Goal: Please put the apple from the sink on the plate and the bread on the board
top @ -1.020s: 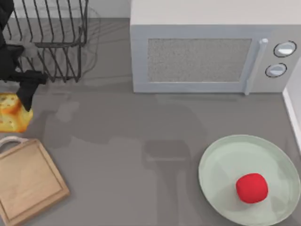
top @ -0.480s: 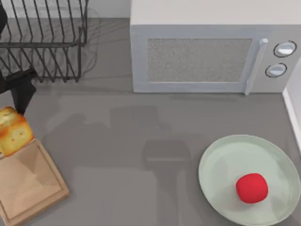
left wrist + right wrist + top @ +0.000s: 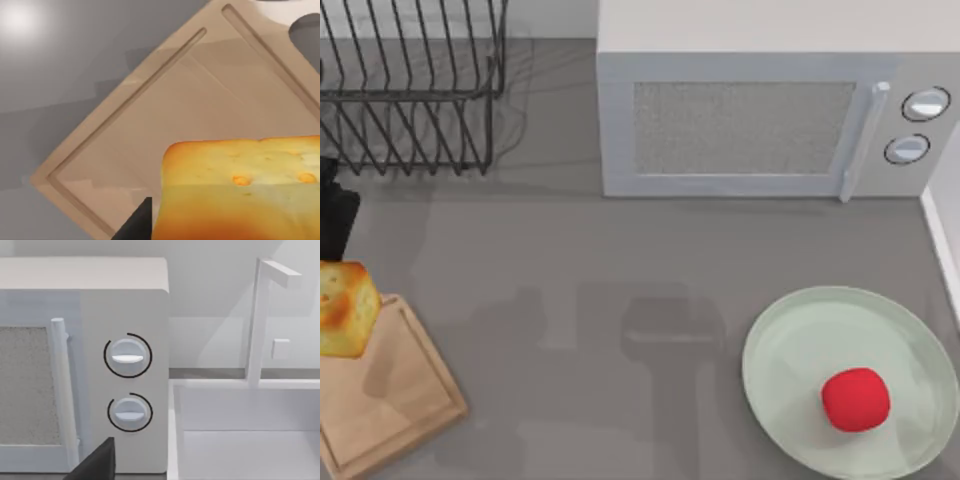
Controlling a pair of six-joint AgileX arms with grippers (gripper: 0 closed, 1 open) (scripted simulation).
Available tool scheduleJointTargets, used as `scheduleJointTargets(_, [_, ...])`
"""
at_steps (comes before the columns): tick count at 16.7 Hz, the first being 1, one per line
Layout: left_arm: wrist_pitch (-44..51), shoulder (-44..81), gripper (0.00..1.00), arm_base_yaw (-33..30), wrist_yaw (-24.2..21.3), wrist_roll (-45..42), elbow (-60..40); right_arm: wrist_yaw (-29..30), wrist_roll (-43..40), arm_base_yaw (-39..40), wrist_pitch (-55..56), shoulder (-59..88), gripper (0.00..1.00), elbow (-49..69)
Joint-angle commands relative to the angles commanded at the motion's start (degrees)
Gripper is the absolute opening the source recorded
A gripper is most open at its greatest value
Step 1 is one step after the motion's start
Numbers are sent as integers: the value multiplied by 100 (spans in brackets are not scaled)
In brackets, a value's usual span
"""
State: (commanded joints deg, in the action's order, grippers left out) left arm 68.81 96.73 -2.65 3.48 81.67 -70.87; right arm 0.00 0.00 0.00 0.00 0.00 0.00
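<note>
Top view, front edge: cutting board (image 3: 380, 400) at the left corner, lying askew; pale green plate (image 3: 790, 370) at the right corner.
Apple (image 3: 855, 399): red, resting inside the plate, toward its right front part.
Bread (image 3: 345, 308): golden chunk over the board's rear left corner, at the picture's left edge, a shadow under it on the wood.
Left wrist view: bread (image 3: 240, 187) close to the camera, toasted face with small holes; board (image 3: 150, 110) below it with the groove along the edge; one dark finger (image 3: 135, 225) touching the side of the loaf.
Left gripper (image 3: 332, 215): black shape just behind the bread at the left edge, pinching the loaf.
Middle of table: grey counter (image 3: 620, 260), with soft shadows on it.
Right wrist view: microwave (image 3: 85, 365) with two round knobs (image 3: 128, 356) and a bar handle; white sink (image 3: 240, 430) beside it with a tall faucet (image 3: 260, 320); dark fingertip (image 3: 97, 462) at the bottom edge, jaws state cannot tell.
Rear: dish rack (image 3: 415, 80) of black wire at the left, microwave (image 3: 770, 110) at the right.
</note>
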Motion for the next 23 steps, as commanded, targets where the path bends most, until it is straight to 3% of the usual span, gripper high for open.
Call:
scheduleJointTargets(4, [-62, -229, 0, -25, 36, 551, 223, 0, 0, 0, 0, 0, 100, 0])
scheduleJointTargets(23, [-925, -23, 0, -31, 34, 556, 883, 0, 0, 0, 0, 0, 100, 0])
